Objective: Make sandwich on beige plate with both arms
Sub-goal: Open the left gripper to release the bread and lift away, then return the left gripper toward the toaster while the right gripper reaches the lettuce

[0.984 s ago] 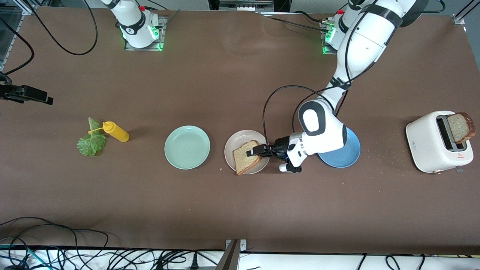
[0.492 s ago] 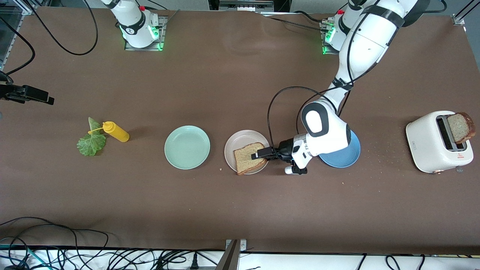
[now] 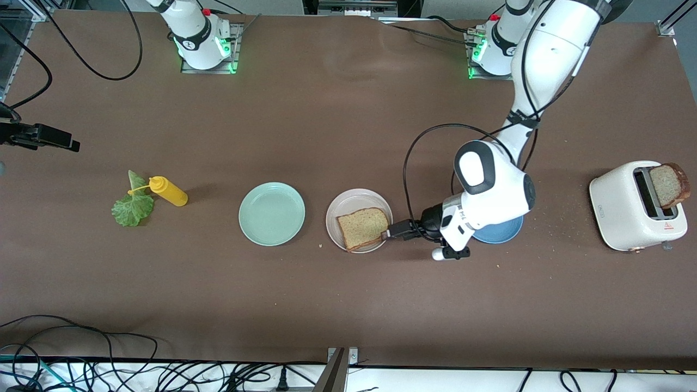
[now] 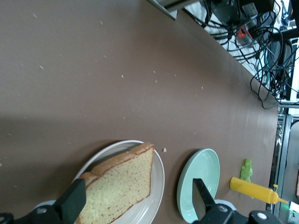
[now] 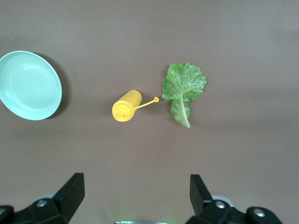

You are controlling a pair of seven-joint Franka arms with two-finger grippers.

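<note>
The left gripper (image 3: 393, 234) stood with its fingers spread wide and nothing between them, well above the table at the edge of the beige plate (image 3: 340, 204) on the side toward the left arm's end of the table. In the left wrist view both fingertips (image 4: 74, 201) framed the bread slice (image 4: 122, 186) without touching it, so the slice was let go and lay on its own. It rested flat on the plate with one corner reaching the rim or perhaps a little over it; the front view was too coarse there to say which.

The step in hand looked like clearing away from the placed slice. Done well, that meant lifting and backing off along the line of the fingers, keeping them wide so that no pad dragged the crust and skewed the slice. The blue plate (image 3: 503, 233) sat just under the left arm's wrist, so some height before swinging would be wise.

The right gripper (image 5: 135, 198) was also open and empty, waiting high over the lettuce leaf (image 3: 130, 207) and the yellow squeeze bottle (image 3: 170, 191), which lay touching or nearly so. The leaf was the next layer, and it should be taken from the side away from the bottle. The mint-green plate (image 3: 271, 213) stood bare beside the beige one. A second slice (image 3: 668, 185) stuck out of the toaster (image 3: 626, 209) at the left arm's end.
</note>
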